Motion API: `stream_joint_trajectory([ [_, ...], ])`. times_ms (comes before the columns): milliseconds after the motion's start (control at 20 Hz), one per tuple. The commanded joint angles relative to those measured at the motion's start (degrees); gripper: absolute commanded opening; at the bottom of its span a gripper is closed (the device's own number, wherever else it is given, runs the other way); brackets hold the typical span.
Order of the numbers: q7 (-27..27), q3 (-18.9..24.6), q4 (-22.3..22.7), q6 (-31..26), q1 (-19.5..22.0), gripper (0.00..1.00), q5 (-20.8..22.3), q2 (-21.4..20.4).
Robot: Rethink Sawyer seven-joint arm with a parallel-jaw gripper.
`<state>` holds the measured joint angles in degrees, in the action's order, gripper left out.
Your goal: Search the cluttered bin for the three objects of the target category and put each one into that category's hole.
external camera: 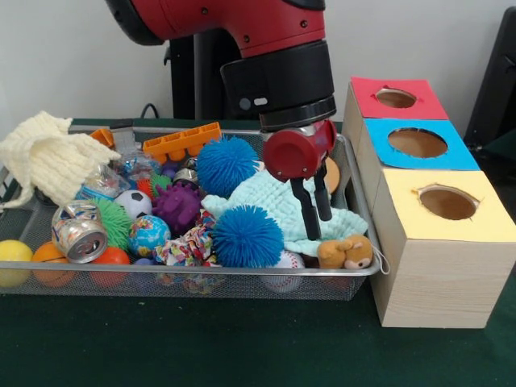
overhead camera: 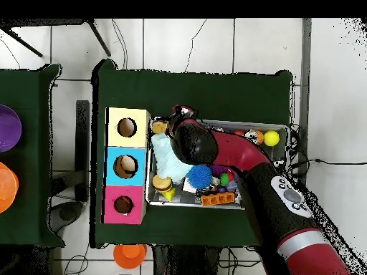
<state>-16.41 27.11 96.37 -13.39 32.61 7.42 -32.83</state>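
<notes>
We see a second green table [overhead camera: 29, 143]. On its left side sit a purple round thing [overhead camera: 6, 127] and an orange one [overhead camera: 6, 187], maybe bowls. Another orange round thing [overhead camera: 130, 253] stands on the tiled floor [overhead camera: 215, 43].

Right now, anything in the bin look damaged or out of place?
Yes: the drink can at the front of the mesh bin is crushed and lies on its side. The cream knitted piece spills over the bin's end rim. Nothing has fallen onto the table.
</notes>
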Motion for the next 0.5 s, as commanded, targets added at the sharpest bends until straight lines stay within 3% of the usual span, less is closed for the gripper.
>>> stream_joint_trajectory([
  [50, -9.73, 2.0, -2.04, 2.87, 0.33, 1.0, 3.82, 3.78],
  [500, -9.98, 5.45, -0.05, 4.63, 2.65, 1.0, 5.63, 4.71],
])
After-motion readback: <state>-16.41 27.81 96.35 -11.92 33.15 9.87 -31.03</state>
